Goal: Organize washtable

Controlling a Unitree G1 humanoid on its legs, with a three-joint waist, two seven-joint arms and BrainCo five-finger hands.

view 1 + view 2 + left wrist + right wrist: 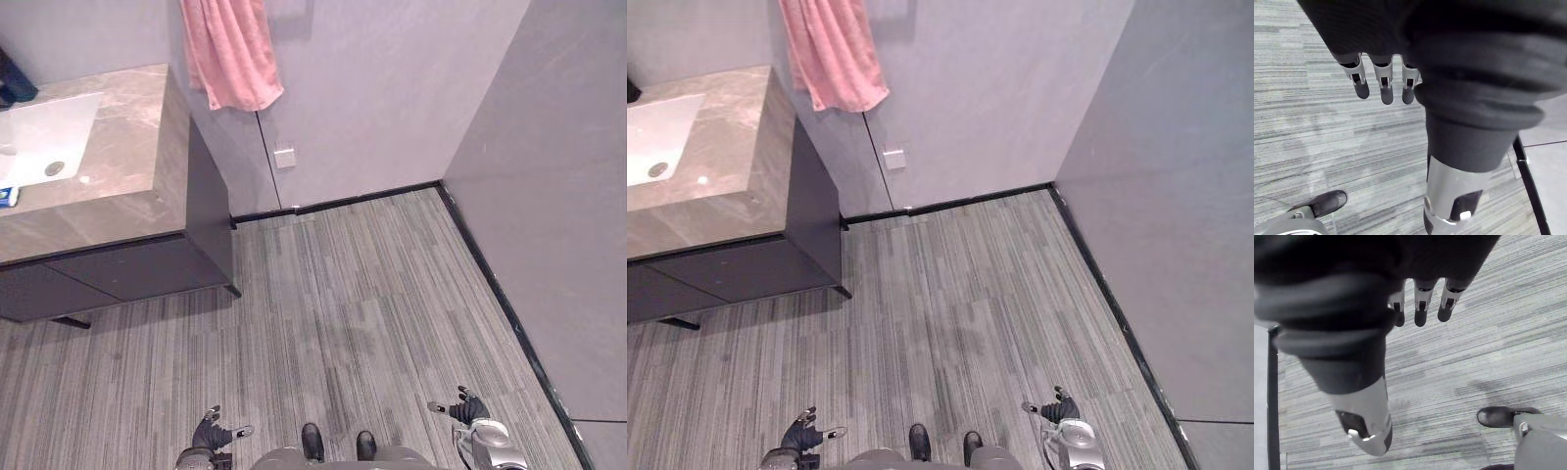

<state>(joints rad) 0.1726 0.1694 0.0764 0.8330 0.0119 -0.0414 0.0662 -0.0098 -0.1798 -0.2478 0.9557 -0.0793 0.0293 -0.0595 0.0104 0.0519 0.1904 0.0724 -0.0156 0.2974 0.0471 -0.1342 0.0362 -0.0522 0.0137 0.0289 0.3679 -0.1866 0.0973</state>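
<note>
Left hand [210,431] and right hand [470,407] hang low, fingers loose and empty, the surface [127,142] well ahead to their left, so I'd walk in square before any reach.

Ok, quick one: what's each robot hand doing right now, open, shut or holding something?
Left robot hand: open, fingers relaxed, holding nothing.
Right robot hand: open, fingers relaxed, holding nothing.
</note>
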